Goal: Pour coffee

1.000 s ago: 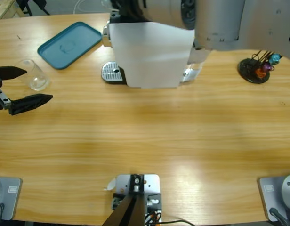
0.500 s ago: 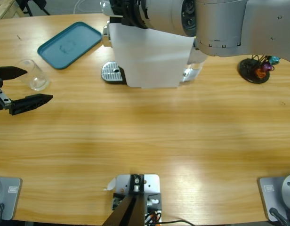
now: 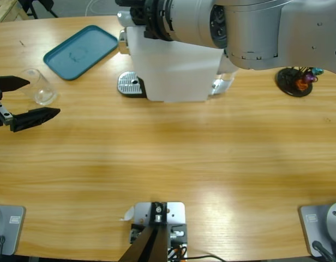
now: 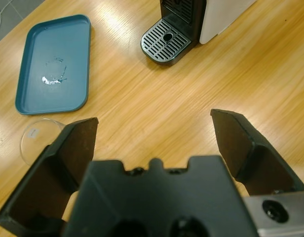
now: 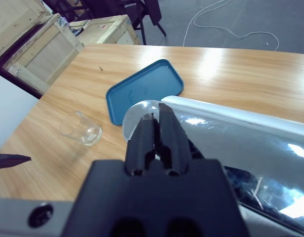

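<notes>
Though clear, glass tumbler upright.

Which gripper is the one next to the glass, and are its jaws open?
The left gripper, at the table's left edge beside the empty glass, jaws wide open. The right gripper is shut, up over the coffee machine.

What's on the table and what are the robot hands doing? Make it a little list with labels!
Coffee machine: white body, round drip grate with nothing on it
Glass tumbler: clear, looks empty, standing on the table
Tray: teal, behind the tumbler
Capsule holder: black, coloured capsules
Left gripper: open, beside the tumbler
Right gripper: shut, above the machine's shiny top
</notes>
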Available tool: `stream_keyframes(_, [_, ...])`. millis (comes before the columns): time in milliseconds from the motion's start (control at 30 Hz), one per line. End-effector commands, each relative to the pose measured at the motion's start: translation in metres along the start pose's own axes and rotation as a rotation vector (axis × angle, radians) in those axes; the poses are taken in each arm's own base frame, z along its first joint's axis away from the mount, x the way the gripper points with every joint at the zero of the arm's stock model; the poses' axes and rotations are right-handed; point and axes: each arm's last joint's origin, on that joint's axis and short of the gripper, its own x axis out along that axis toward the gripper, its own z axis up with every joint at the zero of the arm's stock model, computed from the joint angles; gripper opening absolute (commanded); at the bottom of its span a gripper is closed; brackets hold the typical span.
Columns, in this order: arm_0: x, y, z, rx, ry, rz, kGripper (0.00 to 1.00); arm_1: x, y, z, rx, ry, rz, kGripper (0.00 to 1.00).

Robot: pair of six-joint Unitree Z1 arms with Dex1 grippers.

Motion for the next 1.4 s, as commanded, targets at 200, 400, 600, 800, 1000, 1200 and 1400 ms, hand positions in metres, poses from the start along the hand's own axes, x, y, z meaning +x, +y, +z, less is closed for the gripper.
stream_keyframes(200, [-0.015,0.011,-0.015,-0.067,-0.031,0.175,1.000,-0.089,0.000,0.045,-0.341,0.009,0.111,1.000])
stream_keyframes(400, [-0.007,0.041,-0.015,-0.262,0.084,0.454,1.000,-0.138,-0.020,0.028,-0.353,0.048,0.072,1.000])
stream_keyframes(600, [0.015,0.055,-0.025,-0.417,0.176,0.543,1.000,-0.168,-0.038,0.004,-0.358,0.131,0.044,1.000])
stream_keyframes(800, [0.041,0.053,-0.042,-0.521,0.175,0.558,1.000,-0.185,-0.046,-0.003,-0.363,0.205,0.017,1.000])
stream_keyframes(1000, [0.063,0.055,-0.041,-0.453,0.135,0.556,1.000,-0.193,-0.052,-0.011,-0.357,0.237,-0.005,1.000])
stream_keyframes(1200, [0.079,0.055,-0.049,-0.436,0.130,0.556,1.000,-0.187,-0.053,-0.016,-0.353,0.259,-0.016,1.000])
stream_keyframes(1400, [0.096,0.054,-0.057,-0.427,0.133,0.560,0.885,-0.181,-0.055,-0.022,-0.351,0.285,-0.021,1.000])
